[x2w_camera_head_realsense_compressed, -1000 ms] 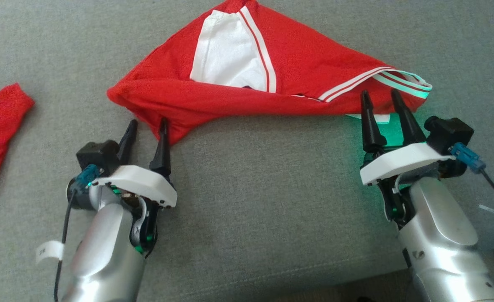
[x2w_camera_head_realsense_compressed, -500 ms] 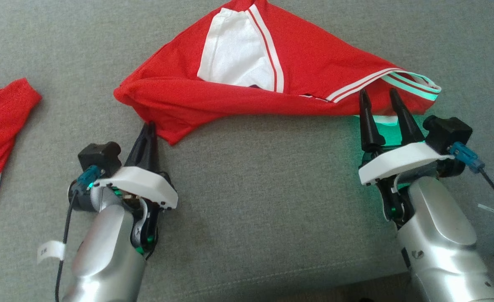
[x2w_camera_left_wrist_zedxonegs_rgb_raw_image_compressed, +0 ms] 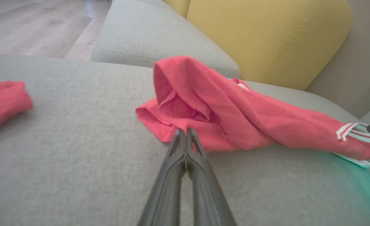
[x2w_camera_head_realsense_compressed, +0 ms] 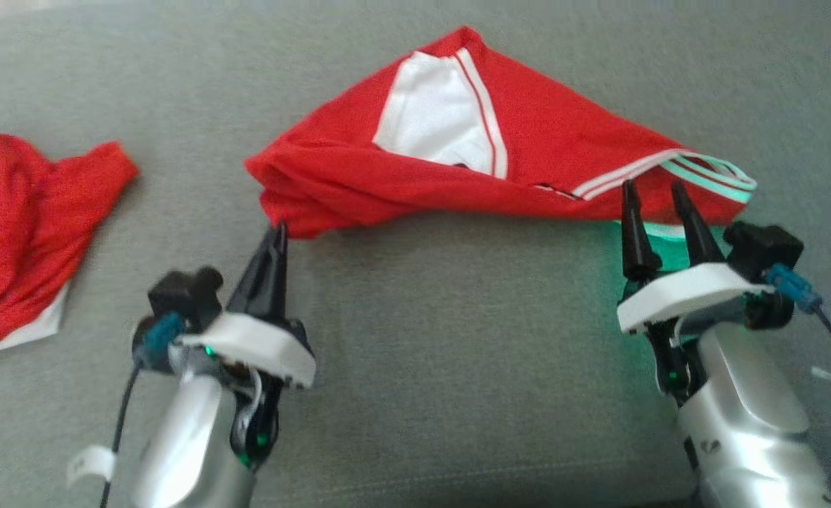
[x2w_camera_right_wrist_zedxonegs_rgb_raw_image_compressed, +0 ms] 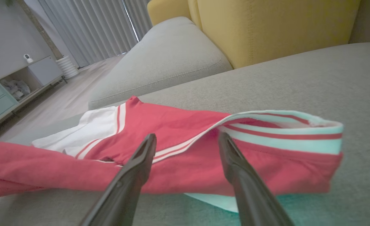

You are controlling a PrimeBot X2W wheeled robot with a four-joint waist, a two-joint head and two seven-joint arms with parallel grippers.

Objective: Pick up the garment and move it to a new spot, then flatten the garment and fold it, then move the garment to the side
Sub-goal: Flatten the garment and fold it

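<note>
L gripper (x2w_camera_head_realsense_compressed: 278, 231) fingers, spread a sec ago, are now pressing together at the red garment (x2w_camera_head_realsense_compressed: 563, 141)'s near-left corner. You can't tell if fabric's caught. R gripper (x2w_camera_head_realsense_compressed: 654, 187) is gaping wide, straddling the striped hem. It's lying mid-seat on the grey sofa (x2w_camera_head_realsense_compressed: 458, 367). A second red cloth (x2w_camera_head_realsense_compressed: 27, 226) is sitting well left, w/ bare seat stretching btwn both arms.

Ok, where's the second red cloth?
The second red cloth lies at the head view's far left on the grey cushion, left of the left gripper.
</note>
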